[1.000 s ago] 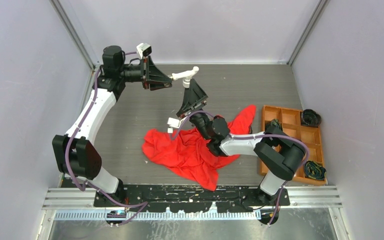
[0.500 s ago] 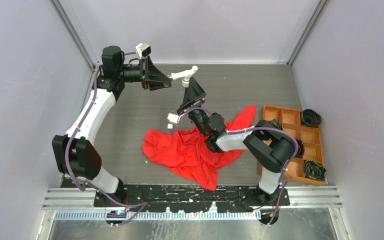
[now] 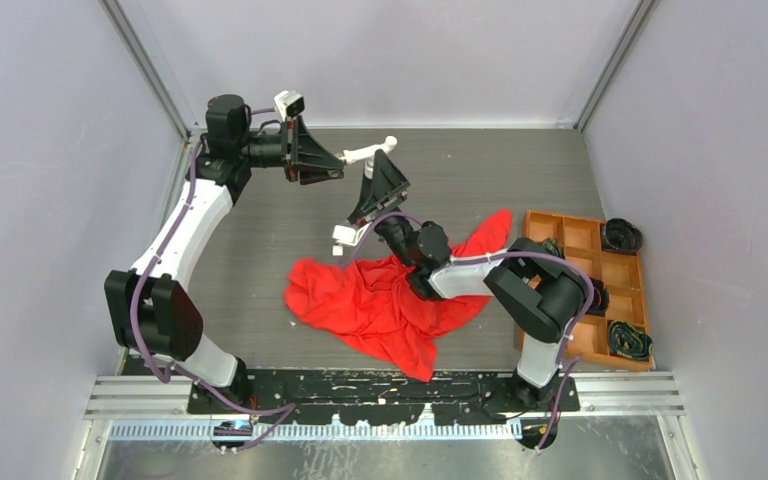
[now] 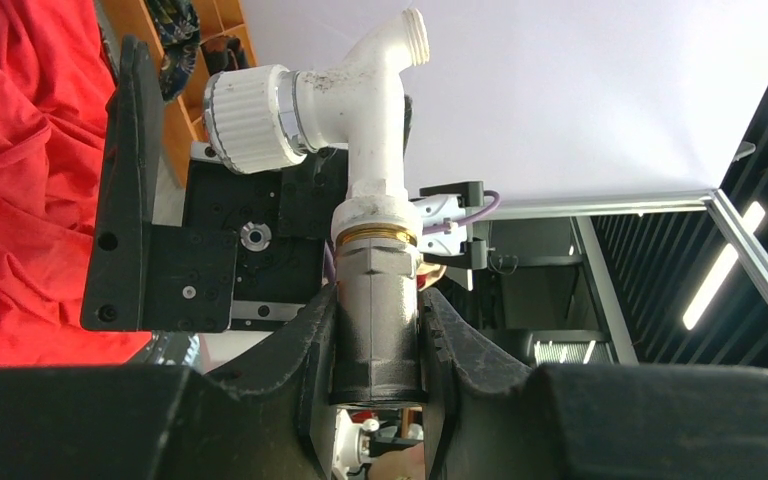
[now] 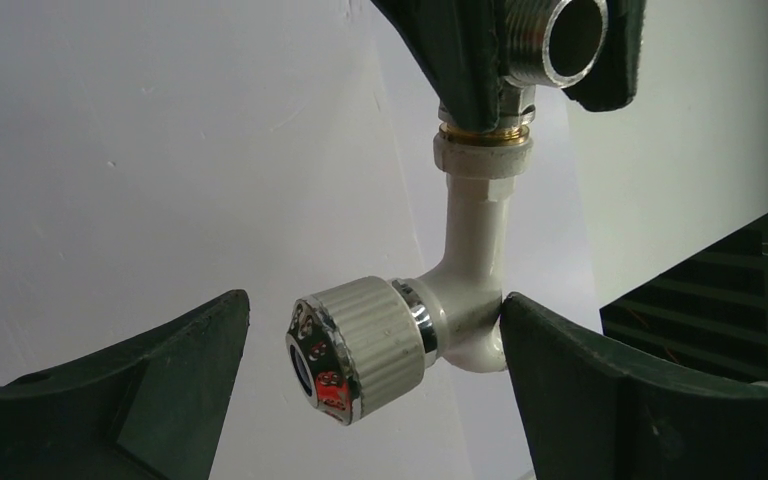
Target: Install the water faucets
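My left gripper is shut on a grey metal fitting, held in the air over the far side of the table. The white plastic faucet sits in that fitting with a brassy ring at the joint. Its ribbed knob points sideways. My right gripper is open around the faucet's knob end. In the right wrist view the knob with its red-marked face lies between the fingers of my right gripper. The right finger touches the faucet's elbow; the left finger stands apart.
A crumpled red cloth lies mid-table under the right arm. An orange compartment tray stands at the right, with black coiled parts beside and in it. Grey walls close in the table on three sides.
The right arm has swung its elbow inward and its gripper has moved slightly up and left toward the faucet. The left gripper keeps hold of the fitting, almost still.
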You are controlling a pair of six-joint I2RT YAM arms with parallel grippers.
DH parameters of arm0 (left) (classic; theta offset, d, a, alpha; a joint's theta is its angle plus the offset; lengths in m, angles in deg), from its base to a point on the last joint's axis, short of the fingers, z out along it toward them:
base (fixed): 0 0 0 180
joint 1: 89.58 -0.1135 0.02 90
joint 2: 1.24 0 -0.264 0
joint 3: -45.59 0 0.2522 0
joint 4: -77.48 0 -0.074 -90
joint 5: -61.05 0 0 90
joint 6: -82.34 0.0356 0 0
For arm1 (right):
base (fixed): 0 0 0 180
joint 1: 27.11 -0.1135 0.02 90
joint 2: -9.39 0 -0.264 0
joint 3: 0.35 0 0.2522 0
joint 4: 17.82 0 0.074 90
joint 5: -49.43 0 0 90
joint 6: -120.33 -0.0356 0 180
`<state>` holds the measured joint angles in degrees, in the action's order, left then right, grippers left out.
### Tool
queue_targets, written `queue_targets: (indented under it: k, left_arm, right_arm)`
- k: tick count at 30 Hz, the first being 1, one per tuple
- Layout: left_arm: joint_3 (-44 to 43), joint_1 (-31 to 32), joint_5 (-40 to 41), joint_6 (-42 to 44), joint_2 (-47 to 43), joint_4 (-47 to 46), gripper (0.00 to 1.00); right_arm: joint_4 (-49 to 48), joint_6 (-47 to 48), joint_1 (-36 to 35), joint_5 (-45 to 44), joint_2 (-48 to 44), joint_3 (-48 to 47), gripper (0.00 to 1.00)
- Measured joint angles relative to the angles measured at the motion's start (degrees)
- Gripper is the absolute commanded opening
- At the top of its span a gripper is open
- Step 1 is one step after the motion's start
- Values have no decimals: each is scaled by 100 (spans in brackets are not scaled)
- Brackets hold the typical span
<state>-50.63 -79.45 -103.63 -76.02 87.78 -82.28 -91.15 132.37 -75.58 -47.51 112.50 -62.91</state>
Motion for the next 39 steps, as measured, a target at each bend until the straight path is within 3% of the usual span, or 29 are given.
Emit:
queue_targets:
  k: [6,14,18,21,30,39]
  left_arm:
    - [0,0,-7,0,0,-11,0]
    - [0,0,-92,-17,0,-79,0]
    - [0,15,-96,-15,0,-105,0]
    - [0,26,-140,9,0,-133,0]
    - [0,26,-24,476,96,363,0]
    - [-4,26,79,726,227,734,0]
  right_arm:
    - [-9,9,-192,-2,-240,343,65]
    - [2,7,-382,-125,-527,623,45]
    - [42,4,-483,-205,-616,678,42]
    - [188,-28,-649,-404,-863,776,47]
    - [1257,-577,-1099,-855,-2605,979,93]
    - [3112,-1589,-990,-1084,-3825,979,99]
